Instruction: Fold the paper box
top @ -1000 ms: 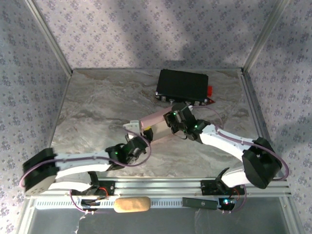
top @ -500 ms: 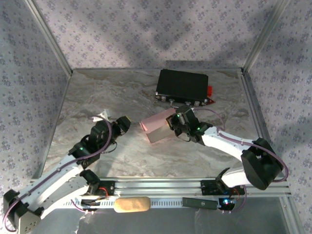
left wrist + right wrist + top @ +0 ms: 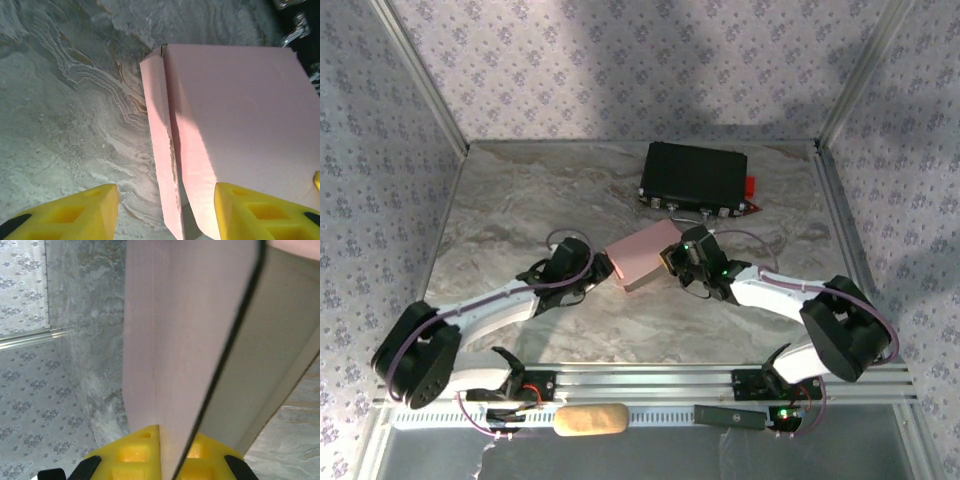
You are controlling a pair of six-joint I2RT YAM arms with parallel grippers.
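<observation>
The pink paper box (image 3: 642, 254) lies folded up on the marble table, just in front of the black case. My left gripper (image 3: 599, 270) is open at its left end. In the left wrist view the yellow fingers (image 3: 75, 212) straddle the box's (image 3: 235, 110) narrow side flap (image 3: 157, 130), which stands slightly ajar along a seam. My right gripper (image 3: 671, 261) is shut on the box's right edge. In the right wrist view the gripper (image 3: 167, 435) pinches a pink panel (image 3: 175, 330), with the pale reverse face (image 3: 270, 345) beside it.
A black hard case (image 3: 694, 175) with metal latches and a red tag (image 3: 751, 186) sits at the back, close behind the box. Patterned walls and metal posts enclose the table (image 3: 520, 200). A tan block (image 3: 588, 420) lies on the front rail.
My left gripper swung away to the left and has come back to the box's left end. The white piece seen sticking out at the left is part of that gripper and has moved with it. The right grip has held.
</observation>
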